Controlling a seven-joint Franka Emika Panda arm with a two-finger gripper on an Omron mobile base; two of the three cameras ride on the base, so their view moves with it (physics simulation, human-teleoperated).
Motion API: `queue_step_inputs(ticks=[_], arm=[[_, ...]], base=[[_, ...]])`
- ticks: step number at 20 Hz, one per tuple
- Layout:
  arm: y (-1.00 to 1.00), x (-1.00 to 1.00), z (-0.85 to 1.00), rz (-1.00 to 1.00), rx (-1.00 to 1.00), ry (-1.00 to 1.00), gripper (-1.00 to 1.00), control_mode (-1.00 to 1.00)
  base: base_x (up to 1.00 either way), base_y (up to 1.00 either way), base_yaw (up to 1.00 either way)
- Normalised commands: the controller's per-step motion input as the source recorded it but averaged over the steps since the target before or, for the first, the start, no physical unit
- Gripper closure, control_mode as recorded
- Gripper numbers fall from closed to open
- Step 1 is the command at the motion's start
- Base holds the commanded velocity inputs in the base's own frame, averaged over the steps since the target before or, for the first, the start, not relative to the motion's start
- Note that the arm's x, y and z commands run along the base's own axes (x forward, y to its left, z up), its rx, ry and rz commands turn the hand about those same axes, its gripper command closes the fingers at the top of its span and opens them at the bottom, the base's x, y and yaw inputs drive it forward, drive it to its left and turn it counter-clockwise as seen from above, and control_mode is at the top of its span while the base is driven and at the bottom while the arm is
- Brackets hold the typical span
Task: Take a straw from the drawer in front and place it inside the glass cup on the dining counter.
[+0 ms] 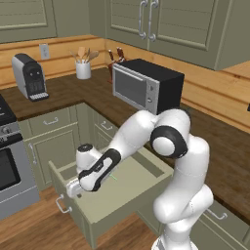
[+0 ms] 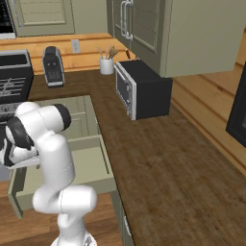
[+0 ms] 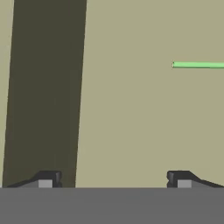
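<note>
Sage-green cabinetry and dark wood worktops surround my claw (image 3: pixel 113 179), which hangs spread wide and empty inside the pulled-out drawer (image 1: pixel 128 193). Nearest, its two fingertips (image 3: pixel 46 178) frame bare drawer floor. Farther ahead and off to one side, the straw (image 3: pixel 199 65) lies flat, outside the span of my jaws. Closing from here would likely grasp nothing; descending off-line could nudge so thin a stick and roll it away.
</note>
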Motion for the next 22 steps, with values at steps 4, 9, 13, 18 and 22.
queue_step_inputs(ticks=[4, 9, 13, 18, 22], arm=[[-1.00, 0.58, 0.19, -0.04, 0.00, 0.00, -1.00, -1.00], [-0.82, 0.76, -0.03, 0.02, 0.00, 0.00, -1.00, -1.00], [-0.50, 0.55, -0.26, 0.11, 0.00, 0.00, -1.00, -1.00], [-0.23, 0.43, -0.43, 0.12, 0.00, -0.02, -1.00, -1.00], [-0.02, 0.43, -0.40, 0.12, -0.01, 0.00, -1.00, -1.00]], base=[[0.00, 0.00, 0.00], [0.00, 0.00, 0.00], [0.00, 0.00, 0.00], [0.00, 0.00, 0.00], [0.00, 0.00, 0.00]])
